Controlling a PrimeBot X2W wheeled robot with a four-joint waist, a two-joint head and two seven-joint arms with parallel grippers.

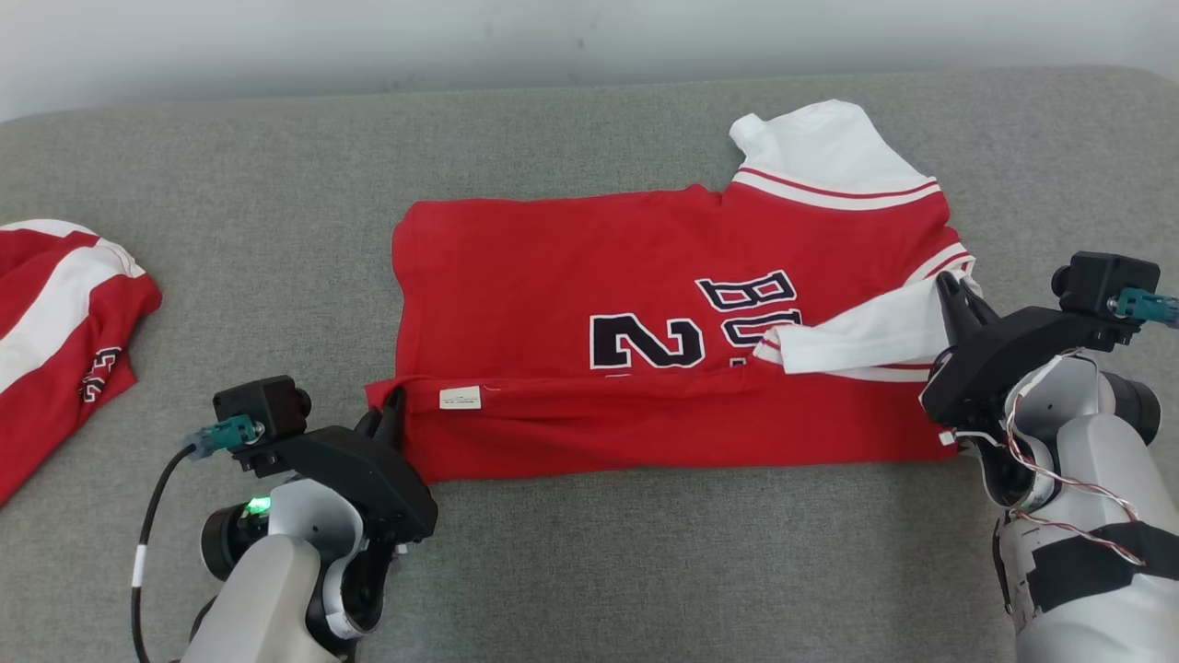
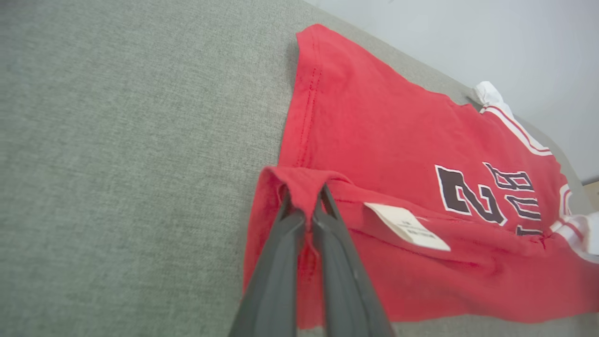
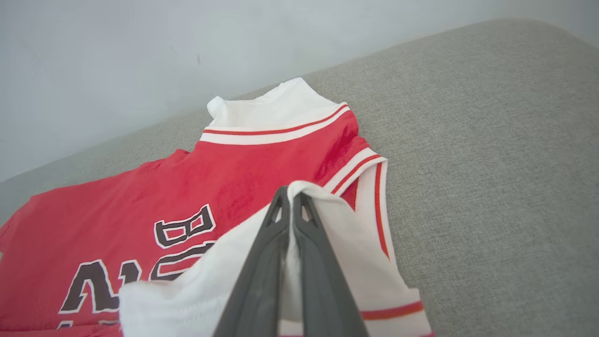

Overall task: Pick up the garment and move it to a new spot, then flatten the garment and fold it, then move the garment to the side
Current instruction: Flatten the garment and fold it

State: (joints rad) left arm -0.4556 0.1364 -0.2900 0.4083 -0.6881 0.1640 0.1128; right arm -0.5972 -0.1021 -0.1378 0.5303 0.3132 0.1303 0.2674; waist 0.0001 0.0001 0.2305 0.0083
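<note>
The red fabric jersey shirt [image 1: 571,276] has white sleeves [image 1: 820,147], red-and-white striped trim, black numerals and letters [image 1: 645,339] outlined in white, and a small white label [image 1: 460,398]. The woven fabric surface [image 1: 276,184] is mottled grey. At its left edge, a second red garment [image 1: 55,304] has broad white stripes.

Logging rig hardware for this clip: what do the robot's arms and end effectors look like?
Both arms: pale grey shells, black wrist housings, a small black camera with teal plug. Left end effector and right end effector have long, dark grey, tapering fingers. Left arm carries a black cable and green light; right arm, loose red-white wires and black tape.
</note>
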